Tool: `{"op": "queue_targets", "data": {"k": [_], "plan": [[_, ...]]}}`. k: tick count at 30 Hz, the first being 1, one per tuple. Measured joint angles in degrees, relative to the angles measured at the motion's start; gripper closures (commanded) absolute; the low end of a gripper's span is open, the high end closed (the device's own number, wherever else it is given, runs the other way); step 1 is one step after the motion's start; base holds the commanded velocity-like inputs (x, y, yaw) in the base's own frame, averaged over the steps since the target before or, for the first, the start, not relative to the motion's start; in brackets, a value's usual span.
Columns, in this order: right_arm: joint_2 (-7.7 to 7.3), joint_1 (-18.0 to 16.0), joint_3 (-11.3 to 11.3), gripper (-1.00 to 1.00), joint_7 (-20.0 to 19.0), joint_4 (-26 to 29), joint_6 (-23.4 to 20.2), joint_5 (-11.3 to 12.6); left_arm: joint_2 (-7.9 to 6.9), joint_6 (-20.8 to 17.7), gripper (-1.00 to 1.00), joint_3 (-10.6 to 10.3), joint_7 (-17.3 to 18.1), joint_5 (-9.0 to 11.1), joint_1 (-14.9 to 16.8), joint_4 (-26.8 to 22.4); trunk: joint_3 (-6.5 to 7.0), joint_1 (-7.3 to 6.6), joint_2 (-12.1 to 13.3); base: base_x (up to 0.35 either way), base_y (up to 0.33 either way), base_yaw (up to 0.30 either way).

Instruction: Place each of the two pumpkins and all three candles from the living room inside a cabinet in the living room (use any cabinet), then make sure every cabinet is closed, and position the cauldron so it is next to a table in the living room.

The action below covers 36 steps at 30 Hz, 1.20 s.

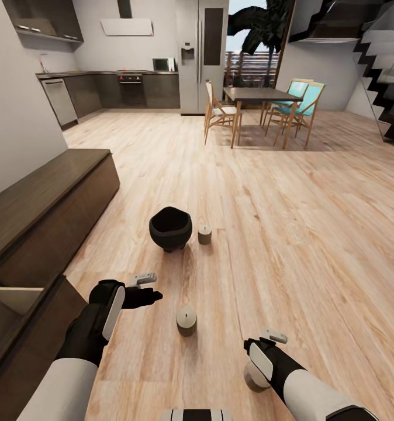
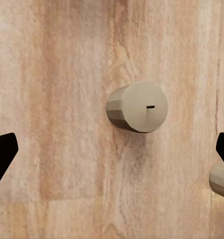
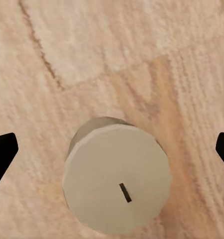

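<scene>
The cabinet [image 1: 45,199] is seen along the wall, beyond and outboard of the left gripper [image 1: 147,289], with a pale-lined compartment standing open beside that arm. The cauldron [image 1: 170,228] is set upright on the wooden floor [image 1: 290,234] ahead of both grippers, one candle [image 1: 204,234] just beside it. A second candle [image 1: 186,320] stands between the grippers; the left gripper is spread wide above it. A third candle [image 3: 117,179] lies directly beneath the right gripper [image 1: 261,345], whose fingers are parted and grasp nothing.

There are no words, numbers, labels or signs to read anywhere in this room or on its things.
</scene>
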<state>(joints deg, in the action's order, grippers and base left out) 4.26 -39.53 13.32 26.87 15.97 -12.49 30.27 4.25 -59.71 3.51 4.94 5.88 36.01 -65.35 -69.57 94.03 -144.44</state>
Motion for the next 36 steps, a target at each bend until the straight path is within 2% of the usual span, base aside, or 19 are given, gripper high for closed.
{"op": "queue_targets", "data": {"k": [15,20,30,36], "plan": [[0.0,0.0,0.0,-1.0,-0.01,0.0,0.02,-0.05,0.0,-0.01,-1.0,0.02,0.0,0.0,-0.01,-0.04,0.0,0.0,0.0,0.005,-0.013,0.0],[0.02,0.03,0.04,-1.0,-0.01,-0.03,0.0,-0.05,0.0,-0.01,-1.0,0.04,0.0,-0.02,-0.01,-0.04,-1.1,0.14,-0.06,0.0,0.0,0.0],[0.28,0.0,0.15,-1.0,-0.08,-0.08,-0.01,-0.07,0.0,-0.01,-1.0,0.04,0.0,0.0,-0.01,-0.79,-1.11,0.13,-0.07,0.0,0.0,0.0],[0.48,0.02,0.17,-1.0,-0.09,-0.11,-0.01,-0.12,0.0,-0.01,-1.0,0.05,0.0,-0.03,-0.01,-1.76,-2.43,0.29,-0.14,0.0,0.0,0.0]]}}
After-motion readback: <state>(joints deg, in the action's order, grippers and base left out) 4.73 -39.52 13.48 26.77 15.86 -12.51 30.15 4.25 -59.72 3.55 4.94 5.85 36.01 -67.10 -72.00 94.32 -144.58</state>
